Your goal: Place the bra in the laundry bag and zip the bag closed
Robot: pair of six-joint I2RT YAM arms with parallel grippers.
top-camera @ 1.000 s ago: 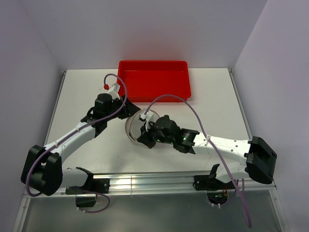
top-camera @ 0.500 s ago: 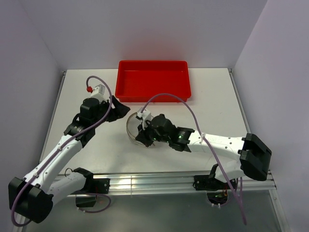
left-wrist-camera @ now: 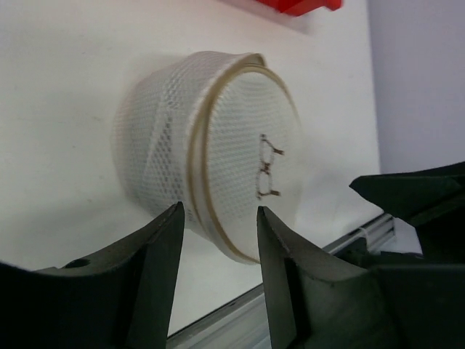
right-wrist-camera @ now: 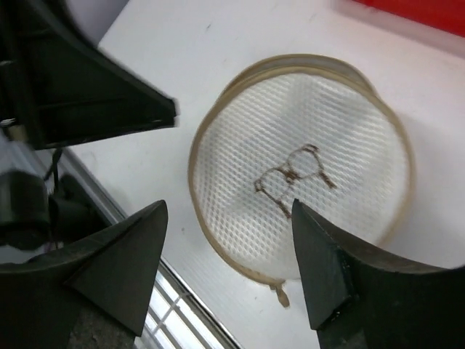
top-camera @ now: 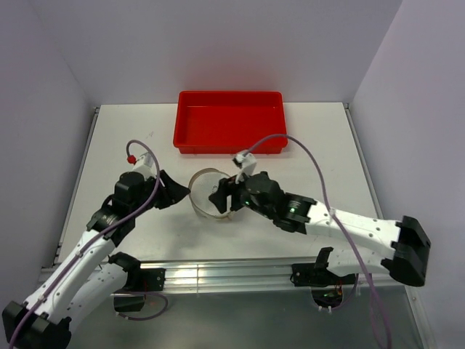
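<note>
**Bag lies lidded, bra nowhere in sight**

The laundry bag [top-camera: 209,195] sits on the white worktop [top-camera: 327,145], just in front of the red tray [top-camera: 229,145], between the two arms. Its flat lid with the small dark bra drawing [right-wrist-camera: 290,174] lies on the drum, and the tan zip rim looks seated all the way round as far as both wrist views show. A small zip pull [right-wrist-camera: 280,294] hangs at the near edge. The bra shows in no view. No pink can be made out through the mesh, so whether it is inside cannot be told. The left fingers [left-wrist-camera: 156,262] are partly open and hold nothing, poised just beside the bag's wall. The right fingers [right-wrist-camera: 123,254] are wide apart and likewise empty, hovering over the lid. My judgement: if the bra is inside, the task is close to done, with little left beyond pulling the arms clear
</note>
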